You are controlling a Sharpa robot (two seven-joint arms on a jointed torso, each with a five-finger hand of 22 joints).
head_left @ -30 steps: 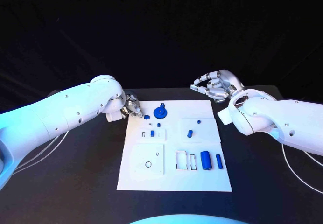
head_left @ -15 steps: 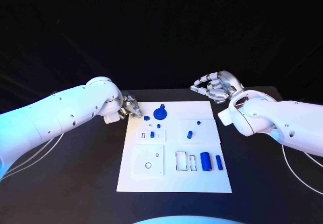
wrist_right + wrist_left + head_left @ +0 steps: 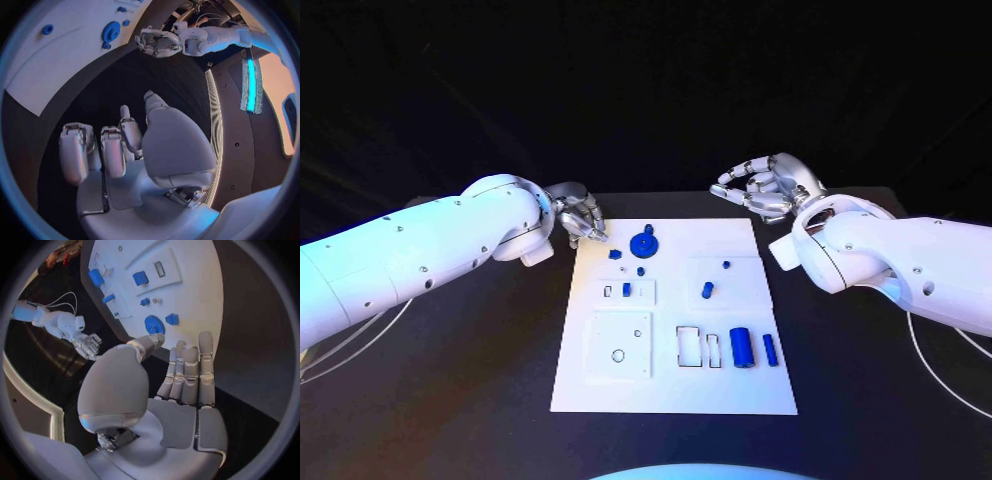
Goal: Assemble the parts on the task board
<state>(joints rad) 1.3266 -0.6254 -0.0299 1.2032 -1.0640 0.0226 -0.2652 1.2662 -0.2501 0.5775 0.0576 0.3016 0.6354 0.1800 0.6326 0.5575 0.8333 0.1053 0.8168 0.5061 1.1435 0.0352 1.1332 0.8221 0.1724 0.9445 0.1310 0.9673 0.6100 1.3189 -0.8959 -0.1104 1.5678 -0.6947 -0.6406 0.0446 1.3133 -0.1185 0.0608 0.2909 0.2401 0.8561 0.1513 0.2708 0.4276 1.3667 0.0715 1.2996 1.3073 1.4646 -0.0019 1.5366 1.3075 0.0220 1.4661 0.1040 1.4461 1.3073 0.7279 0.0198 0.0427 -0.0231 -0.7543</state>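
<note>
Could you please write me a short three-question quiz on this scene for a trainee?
1. True or false: the left hand holds a blue part.
2. Which hand is nearer the round blue part at the board's far end? A) left B) right
3. Fill in: the big blue cylinder lies on the board's ____ half, the end closer to the robot.

Key
1. False. In the left wrist view its fingers are straight and bare, and it hangs over the table beside the board.
2. A. The right hand is raised beyond the board's far right corner, fingers curled, nothing in it.
3. near.
</note>
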